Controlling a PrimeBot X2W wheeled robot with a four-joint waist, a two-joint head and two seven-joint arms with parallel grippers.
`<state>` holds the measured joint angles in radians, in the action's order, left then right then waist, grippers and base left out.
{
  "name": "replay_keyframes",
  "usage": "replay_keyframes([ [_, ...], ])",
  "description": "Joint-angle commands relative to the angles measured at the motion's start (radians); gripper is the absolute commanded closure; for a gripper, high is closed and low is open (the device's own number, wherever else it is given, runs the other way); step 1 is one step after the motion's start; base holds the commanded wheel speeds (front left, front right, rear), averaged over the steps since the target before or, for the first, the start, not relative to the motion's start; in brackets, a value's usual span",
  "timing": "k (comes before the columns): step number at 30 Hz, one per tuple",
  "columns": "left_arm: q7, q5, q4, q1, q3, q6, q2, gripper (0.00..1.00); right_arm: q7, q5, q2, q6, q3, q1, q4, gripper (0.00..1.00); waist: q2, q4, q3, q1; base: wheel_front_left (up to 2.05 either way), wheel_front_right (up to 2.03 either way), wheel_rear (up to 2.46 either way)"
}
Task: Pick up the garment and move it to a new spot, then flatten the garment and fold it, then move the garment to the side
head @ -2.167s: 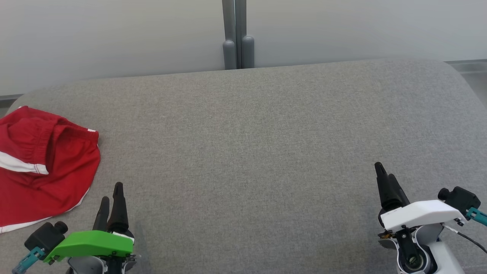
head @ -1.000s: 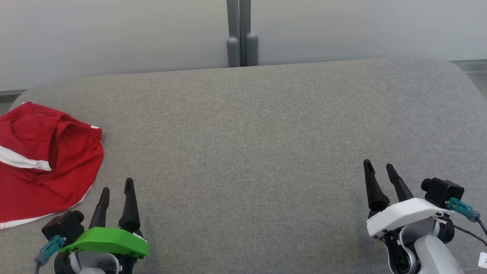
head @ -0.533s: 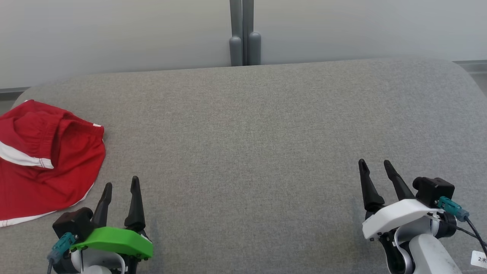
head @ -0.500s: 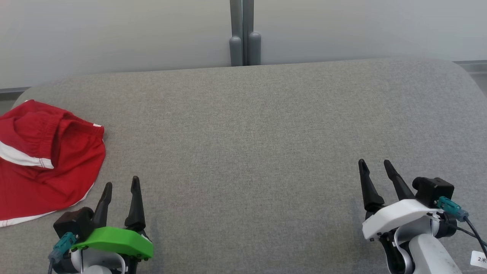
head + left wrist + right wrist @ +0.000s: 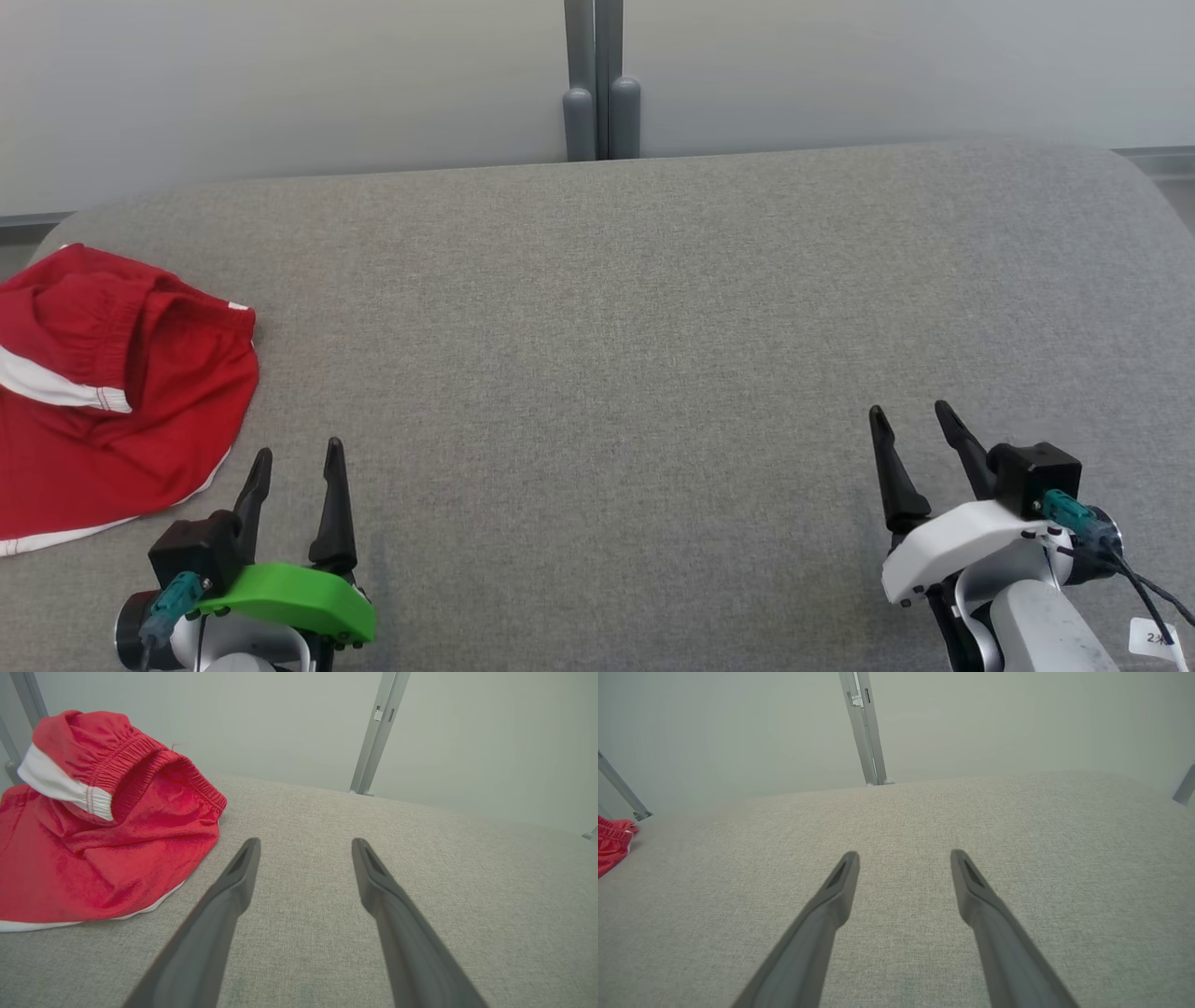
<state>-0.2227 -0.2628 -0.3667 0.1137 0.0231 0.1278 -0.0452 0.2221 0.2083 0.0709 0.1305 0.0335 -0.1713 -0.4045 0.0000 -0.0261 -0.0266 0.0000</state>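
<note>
Nearest you, at the bottom of the head view, you had both arms down by the grey padded surface (image 5: 607, 317). Your left gripper (image 5: 299, 449) sat lower left under its green cover (image 5: 299, 597), fingers pointing up the view, jaws spread apart w/ nothing btwn them. The left wrist view showed bare grey fabric in the gap. Your right gripper (image 5: 908, 410) sat lower right under a white cover (image 5: 952, 546), likewise spread wide & empty, tips leaning a bit left. A black wrist cam (image 5: 1032, 471) rode on its outer side, and a small white tag (image 5: 1153, 637) hung by the frame's corner. Neither set of tips touched the fabric.

Further out on your left lay the garment (image 5: 103, 401): red shorts w/ white trim & a gathered elastic waistband, crumpled near the surface's left edge and partly cut off by the frame. It was just beyond & left of the left gripper's tips, near but apart, and well apart from the right gripper across the surface. The waistband end was bunched & folded over on the far side, w/ a white stripe across it. The white-piped hem lay flat on the near side. In the right wrist view a red corner showed at the far left.

Beyond the surface's far edge, rounded at the corners, a grey upright post (image 5: 594, 84) stood at centre against a pale wall (image 5: 280, 84).
</note>
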Motion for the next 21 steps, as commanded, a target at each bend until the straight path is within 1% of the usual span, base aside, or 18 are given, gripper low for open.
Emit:
replay_keyframes([
  [1,-0.010,0.026,-0.004,0.015,0.000,0.004,-0.007,0.00,0.011,-0.033,0.001,0.000,0.003,-0.019,-0.003,0.00,0.0000,0.000,-0.001,0.0000,0.00,0.00,0.00],
  [7,-0.023,0.078,-0.026,0.020,-0.003,-0.002,-0.008,0.00,0.024,-0.091,-0.001,0.000,0.009,-0.020,-0.008,0.00,0.0000,-0.002,-0.001,0.0000,0.00,0.00,0.00],
  [14,-0.037,0.141,-0.048,0.022,-0.009,-0.029,-0.008,0.00,0.037,-0.145,-0.002,0.000,0.011,-0.018,-0.023,0.00,0.0000,-0.004,-0.002,0.0000,0.00,0.00,0.00],
  [21,-0.044,0.183,-0.053,0.026,-0.013,-0.034,-0.008,0.00,0.044,-0.188,-0.002,0.000,0.007,-0.021,-0.030,0.00,0.0000,-0.006,-0.003,0.0000,0.00,0.00,0.00],
])
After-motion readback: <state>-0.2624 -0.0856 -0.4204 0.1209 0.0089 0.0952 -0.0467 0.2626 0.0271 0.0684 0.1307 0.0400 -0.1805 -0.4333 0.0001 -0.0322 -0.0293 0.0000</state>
